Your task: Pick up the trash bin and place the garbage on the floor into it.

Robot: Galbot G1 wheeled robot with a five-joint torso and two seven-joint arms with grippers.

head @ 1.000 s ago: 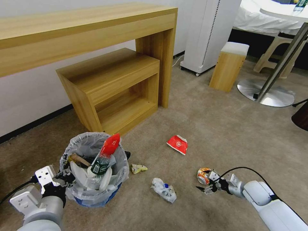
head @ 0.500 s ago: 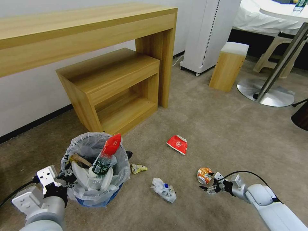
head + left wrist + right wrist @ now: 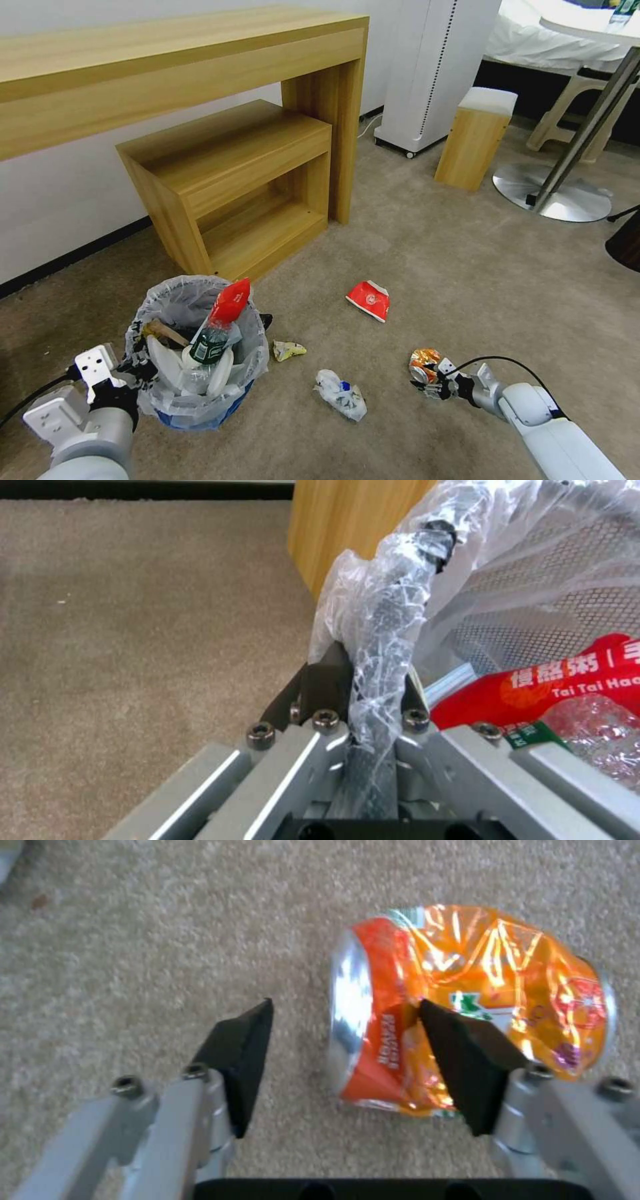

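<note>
Orange can (image 3: 467, 1005) just beside open right end effector (image 3: 343, 1012), off-centre.

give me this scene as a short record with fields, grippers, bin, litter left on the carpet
left gripper: shut on the rim of the small round blue trash bin with its whitish plastic liner
right gripper: open, low over the beige carpet, one finger over the crushed orange can
in bin: red wrapper, green-labelled bottle
on carpet: red carton, crumpled white wad, small yellowish wrapper
</note>
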